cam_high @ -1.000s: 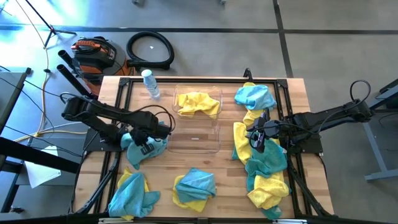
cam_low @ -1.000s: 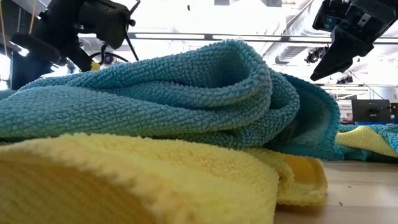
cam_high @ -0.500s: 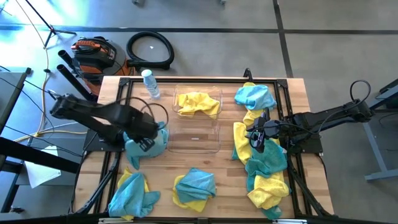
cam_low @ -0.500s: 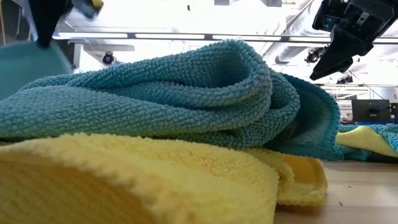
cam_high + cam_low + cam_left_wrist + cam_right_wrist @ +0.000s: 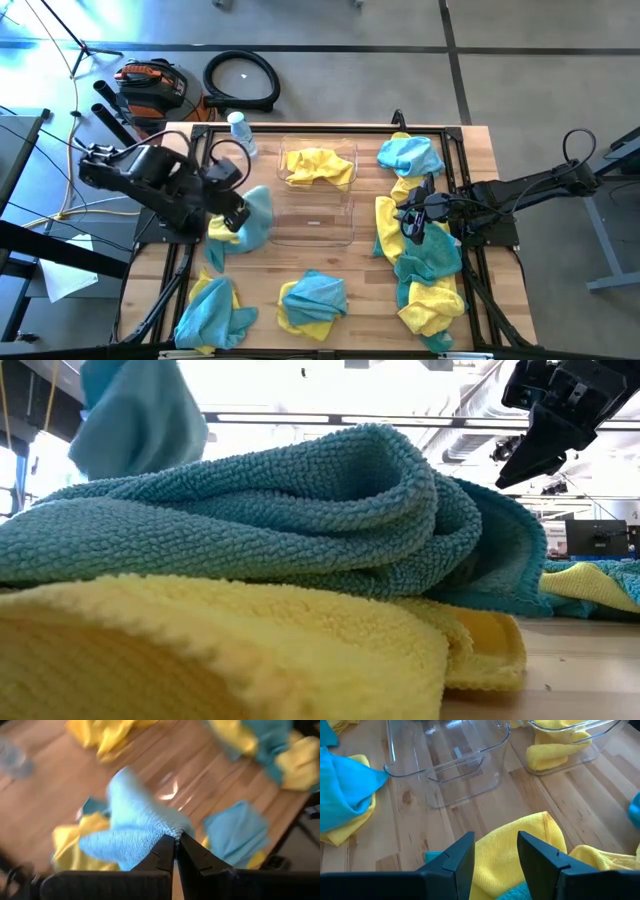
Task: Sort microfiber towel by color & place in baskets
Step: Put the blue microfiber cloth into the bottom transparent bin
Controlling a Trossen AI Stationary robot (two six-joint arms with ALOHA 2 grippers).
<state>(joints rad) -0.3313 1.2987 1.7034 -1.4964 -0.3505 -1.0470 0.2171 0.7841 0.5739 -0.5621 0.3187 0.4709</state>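
Observation:
My left gripper (image 5: pixel 234 214) hangs above the table's left part, shut on a teal microfiber towel (image 5: pixel 256 214), which the low view shows high up as teal cloth (image 5: pixel 135 415). A yellow towel (image 5: pixel 216 229) lies on the table below it. Two clear baskets stand mid-table: the far basket (image 5: pixel 352 150) holds a yellow towel (image 5: pixel 318 166), and the near basket (image 5: pixel 350 235) is next to the hanging teal towel. My right gripper (image 5: pixel 495 851) hovers open above a yellow towel (image 5: pixel 520 837) at the right. My left gripper pinches a bunched fold of the teal towel (image 5: pixel 172 831) between its two fingertips (image 5: pixel 164 851). The fingers slant down from the table's left side. The towel hangs slack below them; its lower end is hidden in the low view by nearer towels.
Heaps of yellow and teal towels lie along the right edge (image 5: pixel 428 262), at the far right (image 5: pixel 410 155), near middle (image 5: pixel 313 302) and near left (image 5: pixel 212 312). A clear water bottle (image 5: pixel 241 134) stands at the far left.
My left gripper has risen steeply from the table and tipped, staying shut on the teal towel. The towel has come up off the table and now hangs beside the near basket, while the yellow towel beneath it has stayed on the table.

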